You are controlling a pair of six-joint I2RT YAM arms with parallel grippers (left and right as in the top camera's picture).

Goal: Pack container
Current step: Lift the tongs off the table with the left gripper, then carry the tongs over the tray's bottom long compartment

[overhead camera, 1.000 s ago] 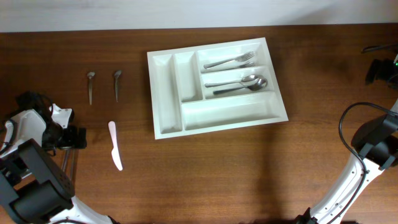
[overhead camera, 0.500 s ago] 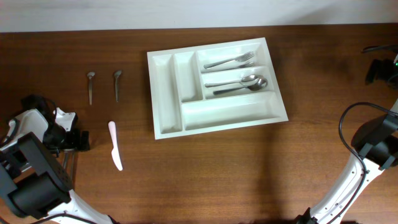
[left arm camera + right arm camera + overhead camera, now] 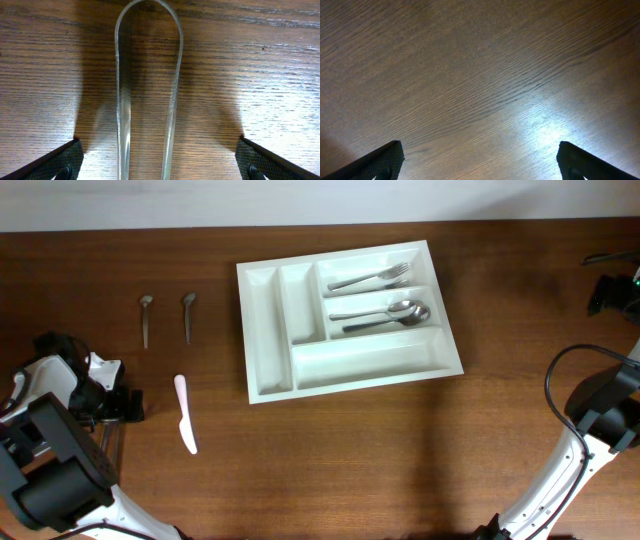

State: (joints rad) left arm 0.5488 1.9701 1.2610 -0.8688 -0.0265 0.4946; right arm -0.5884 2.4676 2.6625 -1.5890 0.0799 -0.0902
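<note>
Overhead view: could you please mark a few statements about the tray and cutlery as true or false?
1. A fork lies in the container's top long compartment. True.
2. The white knife lies inside the container. False: it lies on the table, left of it.
3. The bottom long compartment is empty. True.
4. The left gripper is shut on a spoon. False: it is open, astride a metal handle.
</note>
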